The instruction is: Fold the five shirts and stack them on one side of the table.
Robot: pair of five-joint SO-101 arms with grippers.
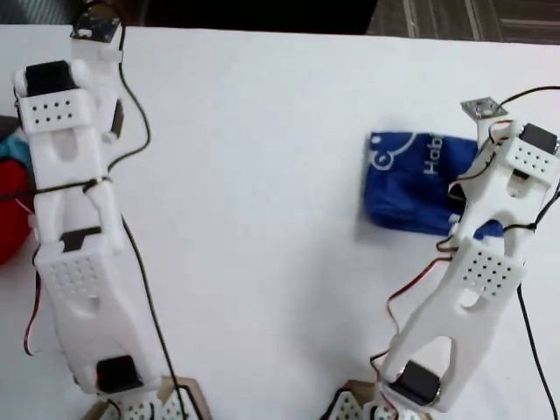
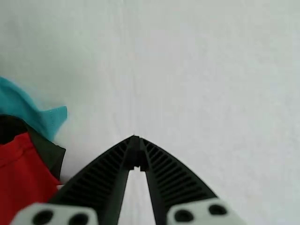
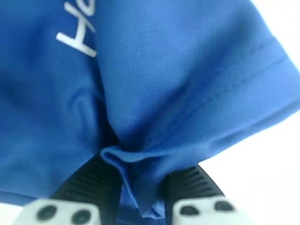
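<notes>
One blue shirt (image 1: 407,179) is seen on the right half of the table (image 1: 254,192), bunched into a rough folded bundle just beside the right arm. A fold of it is clamped between the fingers of the right gripper (image 3: 140,187). The left gripper (image 2: 136,154) is held over bare table at the far left, with its fingers pressed together on nothing. The step in hand is judged to be the handling of this blue shirt, either to finish its fold or to bring it to a pile. To do it well, the grip should be kept firm and the cloth should be raised only a little, so that the layers are not dragged open over the table. The edges should be laid square, and the loose side could be pressed down by the left gripper. At the left edge of the table a pile is found: one red shirt (image 2: 18,183), one teal shirt (image 2: 28,110) and one black shirt (image 2: 47,152) between them, all touching. Four colours of cloth are therefore counted, and two arms; whether more pieces are held in the pile cannot be told.
</notes>
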